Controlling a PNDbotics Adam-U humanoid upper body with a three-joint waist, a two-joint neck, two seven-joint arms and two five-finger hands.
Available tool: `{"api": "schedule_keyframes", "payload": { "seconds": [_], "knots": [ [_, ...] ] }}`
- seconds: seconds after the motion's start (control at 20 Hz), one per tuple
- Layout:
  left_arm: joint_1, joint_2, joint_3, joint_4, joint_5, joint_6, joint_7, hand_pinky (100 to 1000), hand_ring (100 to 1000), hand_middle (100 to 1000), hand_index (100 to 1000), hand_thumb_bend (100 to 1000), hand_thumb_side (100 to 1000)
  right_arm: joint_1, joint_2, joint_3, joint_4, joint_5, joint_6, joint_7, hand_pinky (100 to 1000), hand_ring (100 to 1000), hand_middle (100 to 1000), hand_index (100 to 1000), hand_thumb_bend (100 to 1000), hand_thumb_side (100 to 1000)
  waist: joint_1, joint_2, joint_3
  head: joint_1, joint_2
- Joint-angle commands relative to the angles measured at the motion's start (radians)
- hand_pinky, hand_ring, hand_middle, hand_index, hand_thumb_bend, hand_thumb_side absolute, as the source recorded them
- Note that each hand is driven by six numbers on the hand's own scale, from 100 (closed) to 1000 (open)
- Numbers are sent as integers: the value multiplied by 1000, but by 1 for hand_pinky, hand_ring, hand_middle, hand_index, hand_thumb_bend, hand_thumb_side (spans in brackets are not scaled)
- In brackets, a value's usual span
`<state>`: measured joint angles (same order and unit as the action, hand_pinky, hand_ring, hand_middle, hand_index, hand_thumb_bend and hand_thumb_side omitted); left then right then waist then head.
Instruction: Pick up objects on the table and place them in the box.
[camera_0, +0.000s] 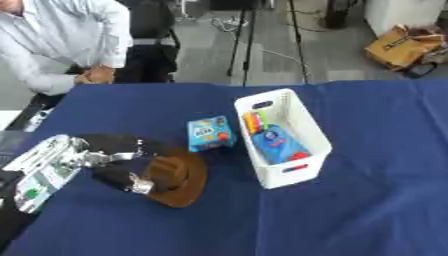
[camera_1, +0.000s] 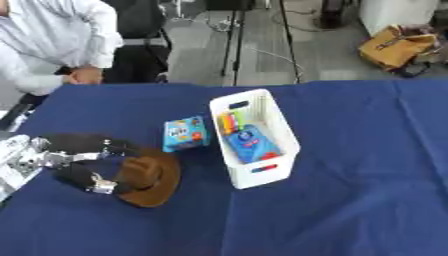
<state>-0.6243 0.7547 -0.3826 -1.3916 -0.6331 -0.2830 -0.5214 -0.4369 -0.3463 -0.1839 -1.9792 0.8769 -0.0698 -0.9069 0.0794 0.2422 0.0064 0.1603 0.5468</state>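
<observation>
One robot hand shows, the left hand (camera_0: 122, 165), reaching in from the left edge over the blue tablecloth (camera_0: 367, 210). Its fingers and thumb are open around the near-left side of a brown cowboy hat (camera_0: 179, 177), so the hand is not gripping the hat: the upper fingers lie across the hat's far-left brim and the thumb is at the lower left of the crown. Whether the hat rests flat on the cloth or is slightly raised cannot be told. The right hand shows in neither view.

Just beyond the hand's fingertips, up and to the right of the hat, stands a small blue carton (camera_0: 211, 133) with an orange and white print on its face; it is near the hat's far brim but apart from it. Farther right of the hand, past the carton, sits the white plastic box (camera_0: 302, 125), a long open bin with slotted handle cutouts in its end walls, lying at a slant on the cloth. Inside it, a flat blue packet (camera_0: 278, 145) with red at its near end lies on the bottom, and a cluster of bright yellow, green and orange sticks (camera_0: 254, 121) leans at the far-left inner wall. The carton and the box stand close together without touching.
</observation>
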Motion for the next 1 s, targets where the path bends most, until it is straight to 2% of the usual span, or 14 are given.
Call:
{"api": "schedule_keyframes", "payload": {
  "seconds": [0.05, 0.25, 0.4, 1.0],
  "knots": [
    [-18, 16, 18, 8, -23, 0, 36, 1000, 1000, 1000, 1000, 599, 1000, -13, -6, -3, -21, -10, -1, 0, 761, 730, 687, 680, 100, 668, -2, -12, -2, 4, -10],
    [-26, 13, 23, 16, -25, 1, 52, 1000, 1000, 1000, 1000, 568, 1000, -13, -5, -2, -21, -12, -1, 0, 761, 730, 686, 677, 100, 669, -3, -10, -3, 5, -12],
    [-31, 10, 26, 24, -19, 8, 50, 1000, 1000, 1000, 1000, 577, 1000, -13, -4, 0, -21, -12, -2, 0, 761, 730, 685, 678, 100, 668, -3, -10, -4, 6, -12],
    [-76, -31, 19, 129, -36, -17, -37, 1000, 1000, 1000, 1000, 629, 1000, -20, 0, -4, -21, -21, -5, 0, 760, 728, 680, 672, 100, 655, -3, -6, -17, 11, -13]
  ]
}}
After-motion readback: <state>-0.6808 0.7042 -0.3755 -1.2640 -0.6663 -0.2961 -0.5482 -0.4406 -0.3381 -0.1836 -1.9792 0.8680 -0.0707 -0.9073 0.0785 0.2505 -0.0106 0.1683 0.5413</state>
